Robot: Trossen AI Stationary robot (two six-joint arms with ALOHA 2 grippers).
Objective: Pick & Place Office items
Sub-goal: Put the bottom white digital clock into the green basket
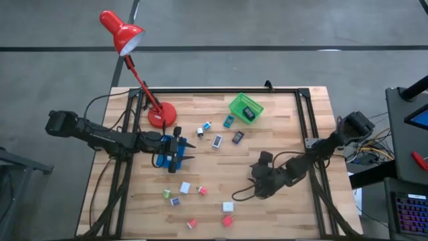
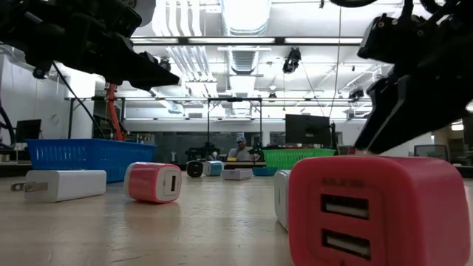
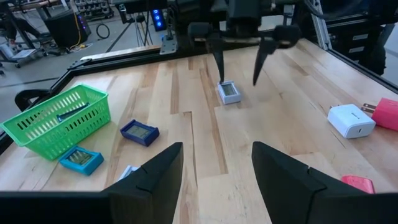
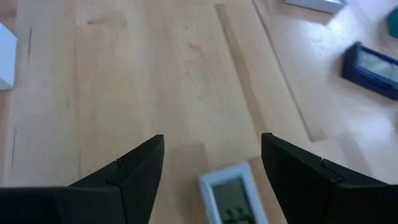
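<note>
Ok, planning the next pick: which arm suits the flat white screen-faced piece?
Right: the right gripper, open, frames the flat white screen-faced piece; the left gripper waits open by the blue plastic tray.

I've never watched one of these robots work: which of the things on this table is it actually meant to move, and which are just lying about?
Part of the job:
- small chargers: white, red, green, purple
- flat rectangular pieces: white, dark blue, teal
- likely containers: green basket, blue tray

Just lying about:
- red desk lamp
</note>
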